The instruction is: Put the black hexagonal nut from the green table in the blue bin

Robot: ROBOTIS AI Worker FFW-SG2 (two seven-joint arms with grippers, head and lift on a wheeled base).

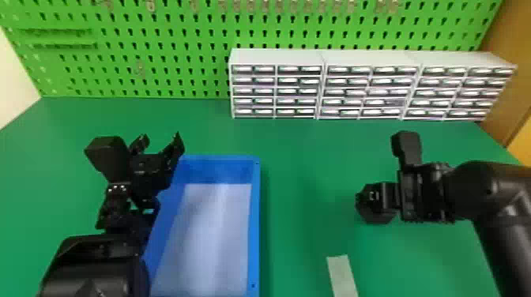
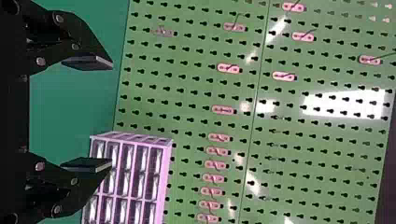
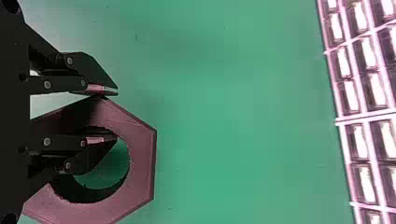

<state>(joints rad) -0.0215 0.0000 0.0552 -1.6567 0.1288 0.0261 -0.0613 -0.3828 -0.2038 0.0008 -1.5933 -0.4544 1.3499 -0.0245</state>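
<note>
My right gripper [image 1: 369,193] is over the green table [image 1: 308,166], well to the right of the blue bin [image 1: 256,221]. The black hexagonal nut [image 1: 377,216] hangs from it. In the right wrist view, the gripper [image 3: 116,115] is shut on one wall of the nut [image 3: 142,163], one finger inside the hole and the other against the outer side. My left gripper [image 1: 160,143] stands open beyond the bin's left side, near its far left corner. Nothing is between its fingers in the left wrist view, where the gripper [image 2: 111,114] faces the pegboard.
White drawer cabinets [image 1: 276,57] line the table's back, right of centre, before a green pegboard [image 1: 170,35]. A pale strip [image 1: 341,274] lies on the table near the front, between bin and right arm. The left forearm overlaps the bin's left edge.
</note>
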